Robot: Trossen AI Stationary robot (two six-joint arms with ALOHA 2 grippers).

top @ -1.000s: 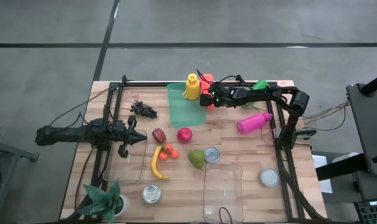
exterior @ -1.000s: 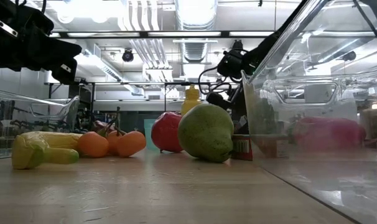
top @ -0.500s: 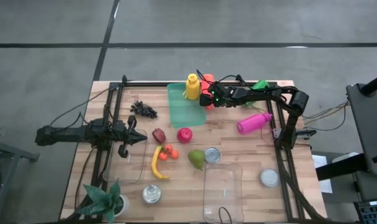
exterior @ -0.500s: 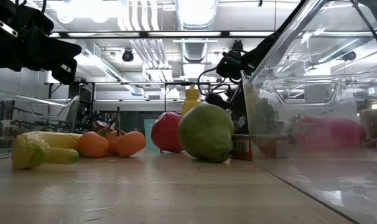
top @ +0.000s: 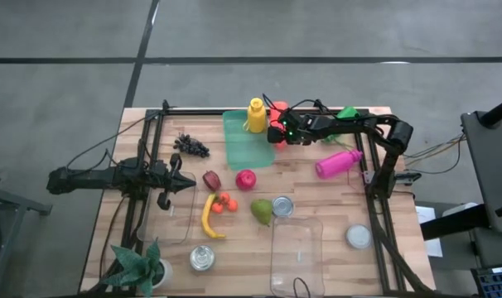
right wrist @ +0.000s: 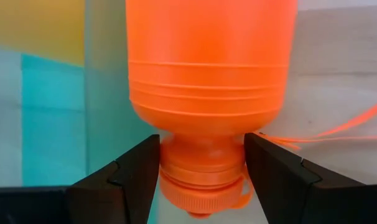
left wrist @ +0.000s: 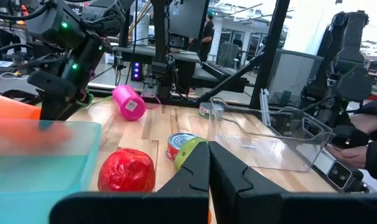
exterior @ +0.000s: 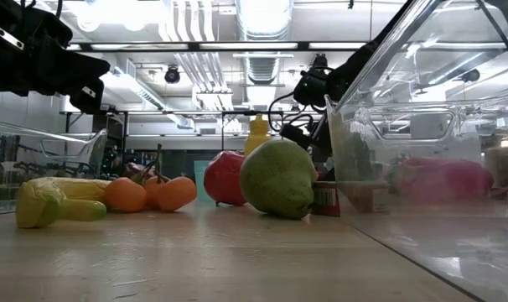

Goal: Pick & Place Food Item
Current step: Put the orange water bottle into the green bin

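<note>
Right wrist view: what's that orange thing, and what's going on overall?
The right hand is closed around the neck of an orange bottle, just above its cap, at the far edge of the table beside the yellow bottle and the green tray. The left hand is shut and empty, waiting on the left side by a clear container. The fruit, cans and pink bottle lie untouched mid-table.
</note>
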